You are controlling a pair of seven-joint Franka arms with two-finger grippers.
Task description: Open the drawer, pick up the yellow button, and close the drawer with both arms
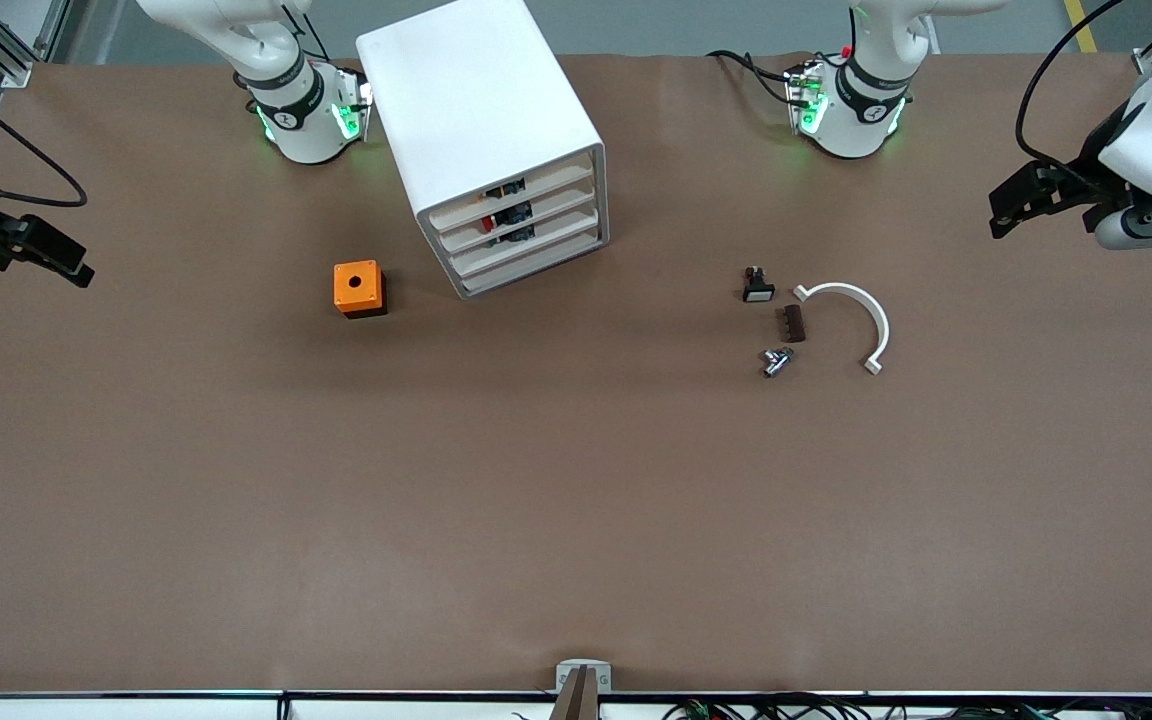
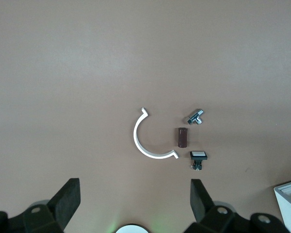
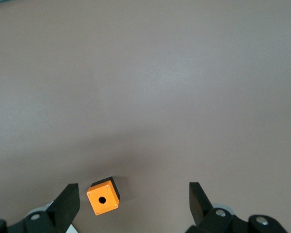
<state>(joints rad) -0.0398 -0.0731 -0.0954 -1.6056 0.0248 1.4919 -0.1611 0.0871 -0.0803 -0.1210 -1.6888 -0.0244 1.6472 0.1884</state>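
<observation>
I'm seeing the shallow white plastic top drawer (image 1: 511,192) sitting shut in the boxy white cabinet (image 1: 481,120), its long front facing the camera — left gripper (image 2: 136,206) and right gripper (image 3: 134,206) both hanging wide open, empty, over the brown table (image 1: 576,500).

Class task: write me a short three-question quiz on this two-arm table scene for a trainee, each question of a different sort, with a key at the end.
1. True or false: the drawer, the top tray of the white cabinet, is pulled out.
2. The orange cube lies toward which arm's end of the table? A) right arm's B) left arm's
3. Fill in: the white curved clip lies beside a brown block, a black-and-white switch and a small ____ fitting.

Key:
1. False; it sits flush with the lower trays.
2. A.
3. Metal.

Both the left tool and right tool are open, high over the table ends, holding nothing.
</observation>
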